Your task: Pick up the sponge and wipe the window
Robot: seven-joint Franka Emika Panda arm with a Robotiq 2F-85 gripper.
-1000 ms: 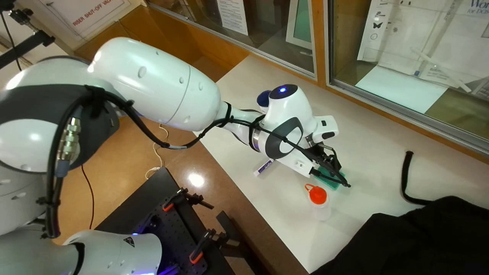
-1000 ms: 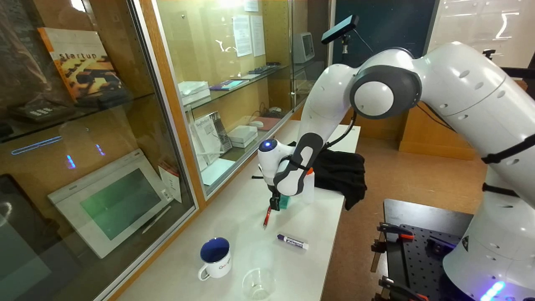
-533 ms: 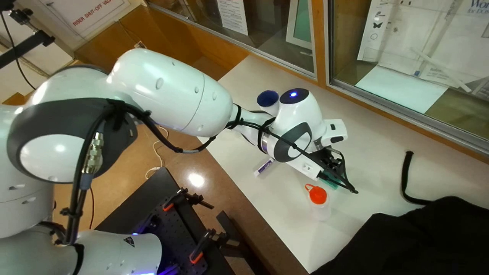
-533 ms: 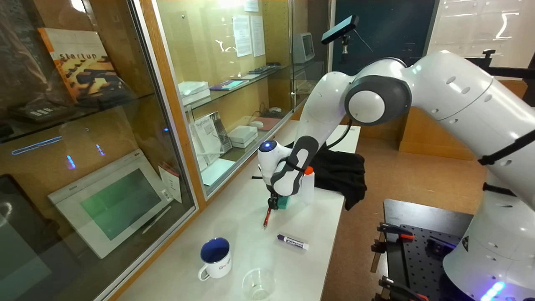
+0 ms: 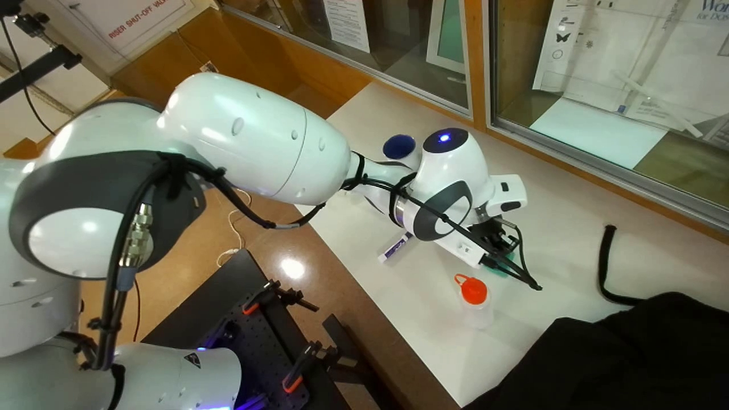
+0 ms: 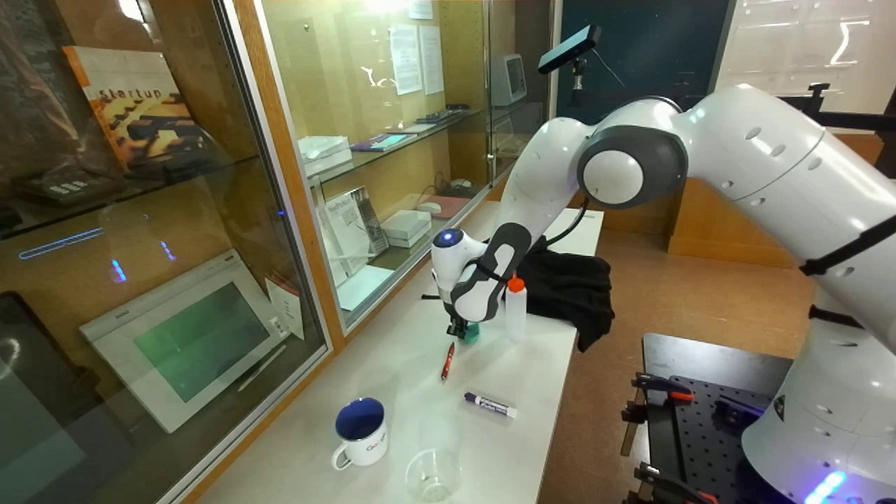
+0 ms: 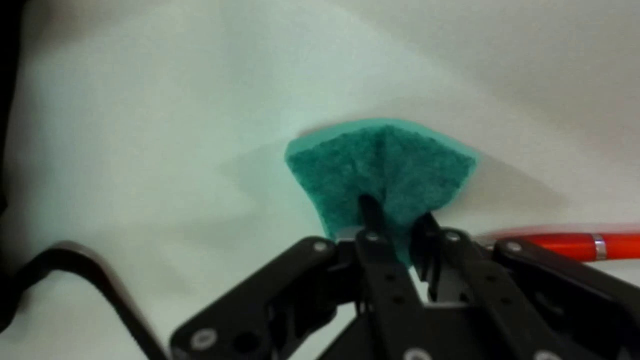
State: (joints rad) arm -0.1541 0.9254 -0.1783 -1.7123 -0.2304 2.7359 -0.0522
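The teal-green sponge (image 7: 380, 165) is pinched and buckled between the fingers of my gripper (image 7: 397, 215), its far edge fanning out past the fingertips in the wrist view. In an exterior view it shows as a small green patch, the sponge (image 6: 471, 334), beside the black gripper (image 6: 458, 330), low over the white counter. Only a sliver of the sponge (image 5: 501, 272) shows past the hand from above. Whether its underside still touches the counter I cannot tell. The window (image 5: 603, 74) runs along the counter's back side, its glass panes also standing at left, the window (image 6: 189, 336).
A red pen (image 6: 448, 362) lies close to the gripper. Nearby stands a clear bottle with an orange-red cap (image 6: 516, 308). The counter also bears a marker (image 6: 490, 404), a blue-lined mug (image 6: 362, 430), a clear cup (image 6: 432, 476), a black cloth (image 6: 567, 287) and a black strap (image 5: 608, 267).
My gripper has closed on the sponge, which has folded from a flat pad. The hand has shifted slightly right in an exterior view and come down a little, uncovering more of the red pen.
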